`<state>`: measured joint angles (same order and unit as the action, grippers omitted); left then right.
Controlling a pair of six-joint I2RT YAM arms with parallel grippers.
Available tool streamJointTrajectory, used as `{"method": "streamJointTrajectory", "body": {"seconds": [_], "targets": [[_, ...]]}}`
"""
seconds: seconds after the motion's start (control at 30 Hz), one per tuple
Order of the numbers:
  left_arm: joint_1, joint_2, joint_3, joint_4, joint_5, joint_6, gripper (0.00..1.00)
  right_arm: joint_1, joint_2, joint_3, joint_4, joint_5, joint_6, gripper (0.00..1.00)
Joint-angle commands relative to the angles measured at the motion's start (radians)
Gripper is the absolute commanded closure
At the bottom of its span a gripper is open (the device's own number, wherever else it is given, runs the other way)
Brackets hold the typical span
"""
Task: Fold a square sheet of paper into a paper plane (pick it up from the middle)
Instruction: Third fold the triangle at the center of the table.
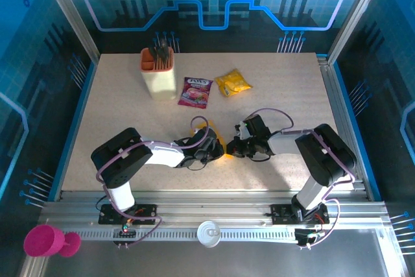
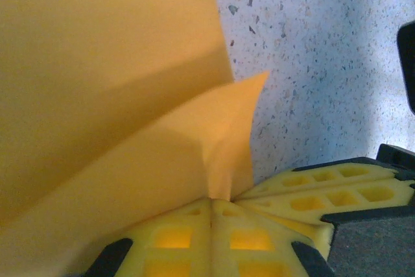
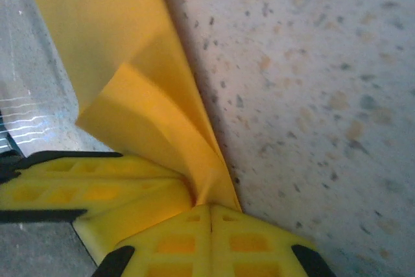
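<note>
The square sheet of paper (image 1: 218,139) is found just below the centre of the top view, low over the speckled surface (image 1: 292,95). It is pinched by the closed left hand (image 2: 211,202) and likewise by the closed right hand (image 3: 211,209).

The right gripper (image 3: 211,207) pinches a creased fold of thin orange-yellow square sheet of paper (image 3: 123,50), speckled pale table (image 3: 311,95) behind it.
</note>
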<state>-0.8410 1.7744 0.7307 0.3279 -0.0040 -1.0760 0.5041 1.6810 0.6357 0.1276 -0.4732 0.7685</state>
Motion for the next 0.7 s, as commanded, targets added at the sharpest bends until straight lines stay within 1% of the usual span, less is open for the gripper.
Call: {"method": "streamJointTrajectory", "body": {"seconds": [0.0,0.13,0.23,0.4,0.67], "targets": [[-0.009,0.024,-0.002,-0.111,0.001,-0.007,1.00,0.022,0.070,-0.013,-0.032,0.064,0.008,1.00],[0.030,-0.002,-0.016,-0.121,0.004,0.012,1.00,0.021,0.087,-0.027,-0.088,0.113,-0.013,1.00],[0.077,-0.025,-0.035,-0.131,0.009,0.036,1.00,0.021,0.099,-0.029,-0.120,0.137,-0.036,1.00],[0.137,-0.053,-0.069,-0.143,0.015,0.072,1.00,0.019,0.129,-0.036,-0.121,0.145,-0.044,1.00],[0.202,-0.069,-0.133,-0.138,0.007,0.097,1.00,0.017,0.144,-0.046,-0.111,0.151,-0.040,1.00]]}}
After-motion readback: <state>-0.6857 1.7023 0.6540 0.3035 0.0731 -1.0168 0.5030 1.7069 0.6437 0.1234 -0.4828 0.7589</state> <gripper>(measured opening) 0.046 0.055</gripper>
